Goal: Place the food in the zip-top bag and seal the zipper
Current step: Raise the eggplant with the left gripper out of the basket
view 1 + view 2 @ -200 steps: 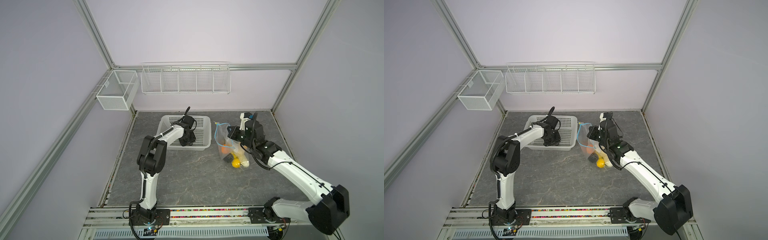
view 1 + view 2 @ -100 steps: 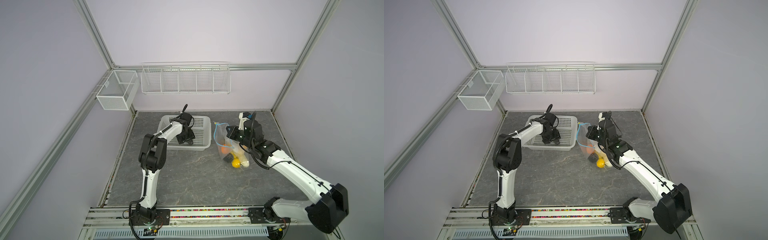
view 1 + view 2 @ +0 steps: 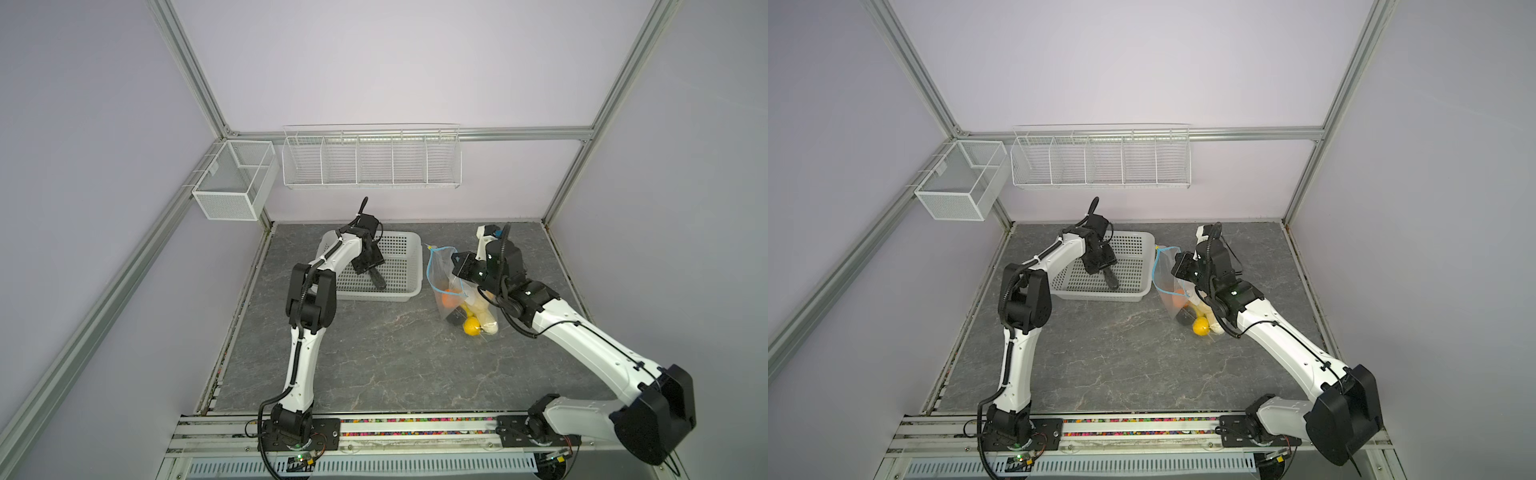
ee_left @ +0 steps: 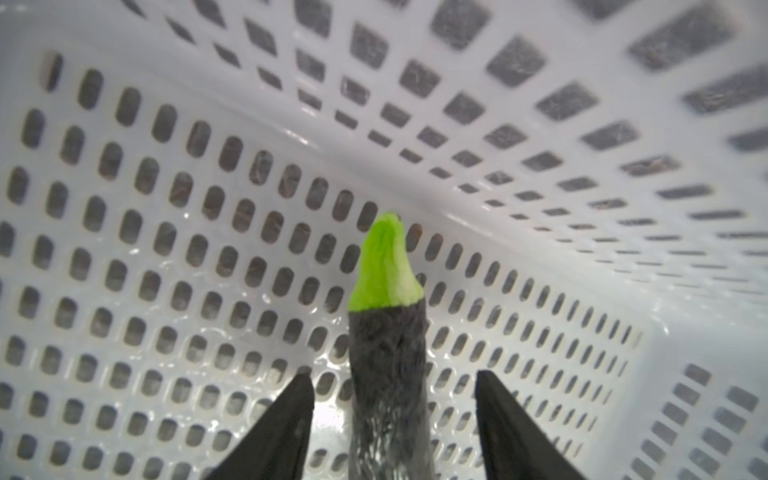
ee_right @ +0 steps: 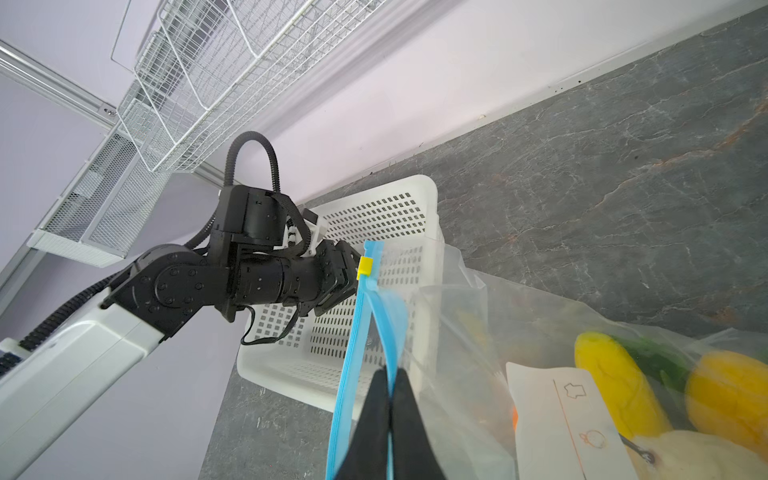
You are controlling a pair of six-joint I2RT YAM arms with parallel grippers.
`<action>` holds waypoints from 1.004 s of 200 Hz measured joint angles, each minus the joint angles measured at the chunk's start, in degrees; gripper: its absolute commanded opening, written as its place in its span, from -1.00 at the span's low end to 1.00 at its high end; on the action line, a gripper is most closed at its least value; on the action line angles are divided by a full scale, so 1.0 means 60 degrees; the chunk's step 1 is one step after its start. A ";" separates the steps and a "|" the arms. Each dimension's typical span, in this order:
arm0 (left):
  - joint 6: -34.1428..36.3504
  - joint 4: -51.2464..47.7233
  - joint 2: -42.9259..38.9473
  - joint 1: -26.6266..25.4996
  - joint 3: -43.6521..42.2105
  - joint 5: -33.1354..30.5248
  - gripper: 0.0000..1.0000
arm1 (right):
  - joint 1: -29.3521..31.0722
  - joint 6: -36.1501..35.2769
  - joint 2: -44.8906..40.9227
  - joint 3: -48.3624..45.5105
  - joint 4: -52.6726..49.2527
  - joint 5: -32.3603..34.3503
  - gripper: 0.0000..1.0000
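Note:
My left gripper [image 3: 371, 269] [image 4: 392, 374] is down inside the white perforated basket [image 3: 405, 245] [image 4: 540, 249]. It is open, with its jaws on either side of a dark food piece [image 4: 388, 345] [image 3: 379, 282] with a green tip, and there is a gap on each side. The zip-top bag [image 3: 442, 270] [image 5: 478, 332] stands to the right of the basket, its mouth held up. My right gripper [image 5: 390, 374] [image 3: 456, 269] is shut on the blue zipper [image 5: 351, 353]. The zipper's yellow slider [image 5: 365, 266] sits at the far end. Orange [image 3: 449, 299], yellow [image 5: 615, 382] and beige [image 5: 698, 457] food lies in the bag.
A white label [image 5: 557, 415] is on the bag's side. A wire rack [image 3: 370, 160] hangs on the back wall and a mesh box [image 3: 232, 183] on the left frame. Grey stone floor [image 3: 374, 353] stretches in front of the basket and the bag.
My left gripper has shifted a little inside the basket and the dark piece now shows ahead of its jaws. The right arm and the bag have not moved.

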 measured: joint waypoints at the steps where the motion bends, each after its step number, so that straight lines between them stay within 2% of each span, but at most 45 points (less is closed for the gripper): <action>1: -0.0015 -0.0004 0.0007 0.0000 0.0011 0.0000 0.09 | 0.0000 0.0000 0.0000 0.0000 0.0000 0.0000 -0.88; 35: 0.0011 -0.0047 0.0266 0.0047 0.0233 -0.0062 -0.23 | 0.0025 0.0000 0.0000 0.0000 0.0000 0.0022 -0.88; 54: 0.0055 -0.0095 0.0277 0.0087 0.0240 -0.0095 -0.32 | 0.0033 0.0000 0.0000 0.0000 0.0000 0.0036 -0.88; 138: 0.0131 -0.0062 0.0120 0.0124 0.0175 -0.0288 -0.50 | 0.0033 0.0004 0.0004 0.0000 0.0000 0.0124 -0.88; 201: 0.0175 0.0557 -0.1355 0.0124 -0.1290 -0.0339 -0.58 | 0.0036 0.0000 0.0117 0.0055 -0.0069 0.0178 -0.88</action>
